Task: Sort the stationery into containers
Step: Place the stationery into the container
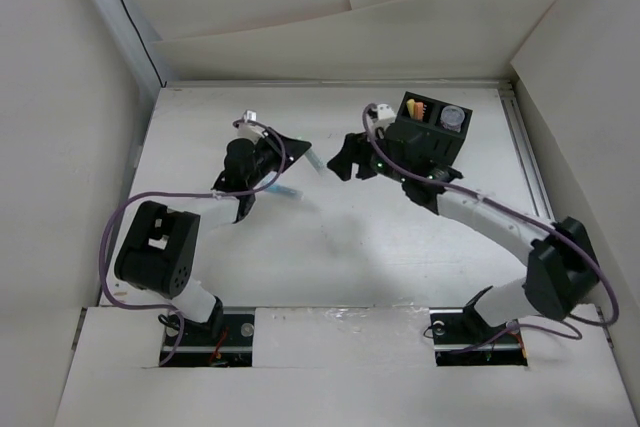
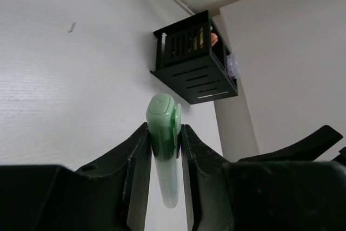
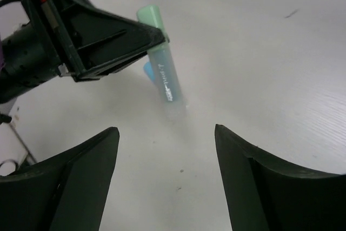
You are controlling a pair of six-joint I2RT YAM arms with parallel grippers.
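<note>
Marker, mint green (image 2: 162,113), sits at the centre of the left wrist view, pinched near its cap by the closed left gripper (image 2: 165,131). We judge this grip leaves the body free to take. The right gripper (image 3: 165,131) faces it, jaws spread wide and empty, apparently for a handover, since the black box (image 2: 197,74), upper centre of that view, lies nearer the right arm.

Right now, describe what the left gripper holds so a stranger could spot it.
On the white table, look left of the black box to the left gripper. Shut in it is a mint green marker. Unlike the light blue marker beside it, it is green and gripped.
</note>
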